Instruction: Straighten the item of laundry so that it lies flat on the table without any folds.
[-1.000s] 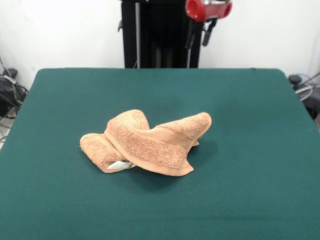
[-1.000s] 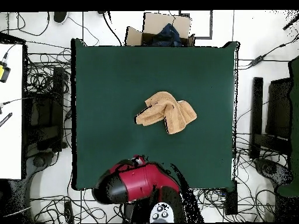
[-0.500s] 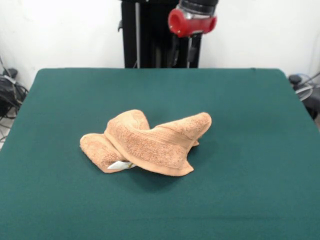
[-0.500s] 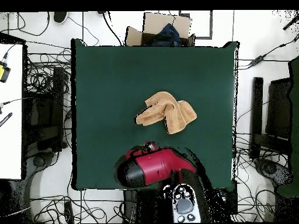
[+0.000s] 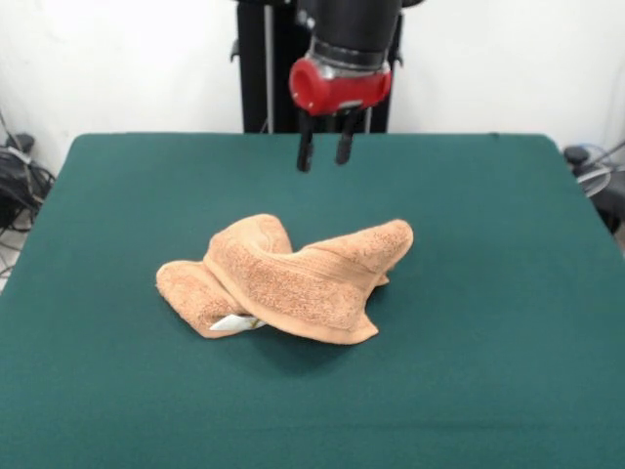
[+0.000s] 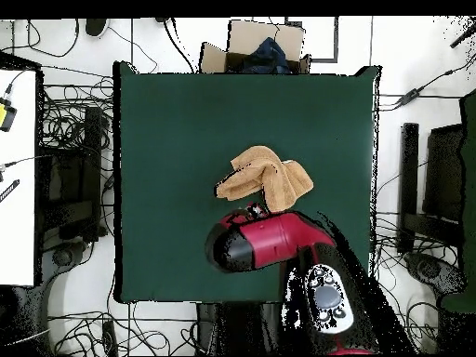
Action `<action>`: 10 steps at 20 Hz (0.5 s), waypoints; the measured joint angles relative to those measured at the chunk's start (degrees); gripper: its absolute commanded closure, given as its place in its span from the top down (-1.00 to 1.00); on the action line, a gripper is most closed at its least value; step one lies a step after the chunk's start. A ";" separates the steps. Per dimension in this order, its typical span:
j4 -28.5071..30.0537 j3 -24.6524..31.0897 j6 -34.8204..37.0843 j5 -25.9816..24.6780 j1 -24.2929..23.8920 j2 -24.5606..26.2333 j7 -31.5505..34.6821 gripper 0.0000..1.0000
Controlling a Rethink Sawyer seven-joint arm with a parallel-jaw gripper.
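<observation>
The only obstacle on the table (image 5: pixel 508 293) is the crumpled towel (image 5: pixel 288 278), a raised heap near the middle. Around it the green top is bare on every side up to the edges. The gripper (image 5: pixel 324 154) hangs in the air behind the heap, its fingers (image 5: pixel 306 154) apart, with open space between them and the towel.

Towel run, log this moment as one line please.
arm: gripper above table, fingers open, empty | item: crumpled orange-tan terry-cloth towel, folded, untouched | surface: dark green felt table | step: flattening not yet begun
</observation>
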 measured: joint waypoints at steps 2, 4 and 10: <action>-1.80 1.17 0.01 -0.61 -1.42 0.97 -0.07 1.00; -3.15 1.97 0.14 -0.90 -2.30 1.58 -0.21 1.00; -7.87 4.78 1.30 -1.72 -4.58 3.47 -1.15 1.00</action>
